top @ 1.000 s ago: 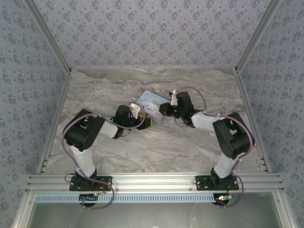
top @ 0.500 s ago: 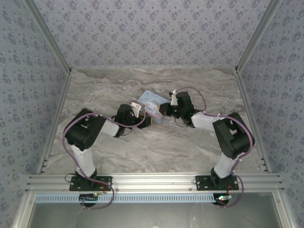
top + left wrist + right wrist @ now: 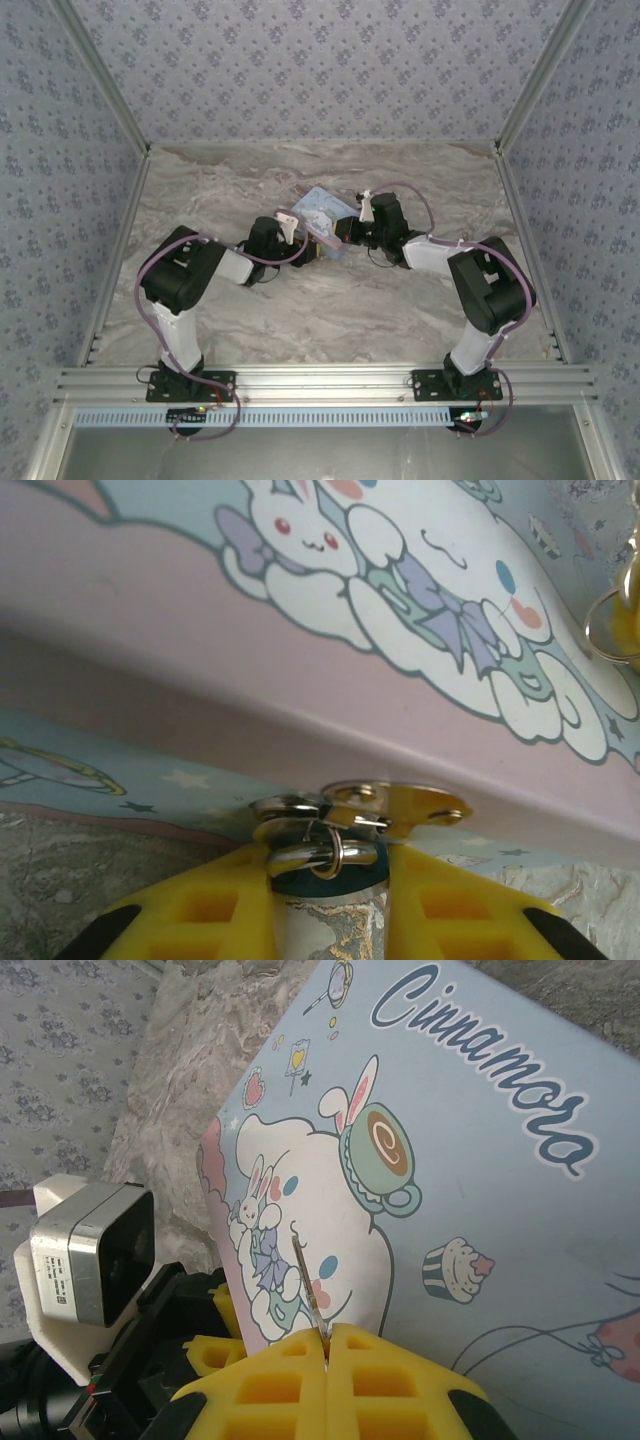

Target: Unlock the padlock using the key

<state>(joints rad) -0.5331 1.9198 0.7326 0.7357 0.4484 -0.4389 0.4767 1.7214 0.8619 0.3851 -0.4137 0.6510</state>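
The tiny teal padlock (image 3: pixel 325 882) hangs by its metal shackle (image 3: pixel 300 858) from the hasp (image 3: pixel 395 800) on the front of the pale blue cartoon tin (image 3: pixel 300 630). My left gripper (image 3: pixel 328 854) is shut on the padlock, one yellow finger (image 3: pixel 215 905) pressed to each side of its body. My right gripper (image 3: pixel 326 1338) is shut on the key (image 3: pixel 305 1280), a thin metal sliver that sticks out over the tin's lid (image 3: pixel 480 1160), apart from the padlock. In the top view both grippers, left (image 3: pixel 305 250) and right (image 3: pixel 340 235), meet at the tin (image 3: pixel 320 210).
The tin lies on the marble tabletop (image 3: pixel 320 310), near the middle. Patterned walls (image 3: pixel 320 70) close off the back and both sides. The left wrist camera (image 3: pixel 90 1250) sits close to the lower left of the key. A gold wire ring (image 3: pixel 615 620) hangs over the tin lid.
My left gripper has pushed in against the tin and its jaws have narrowed. The tin has shifted slightly towards the back. The right arm has not moved.
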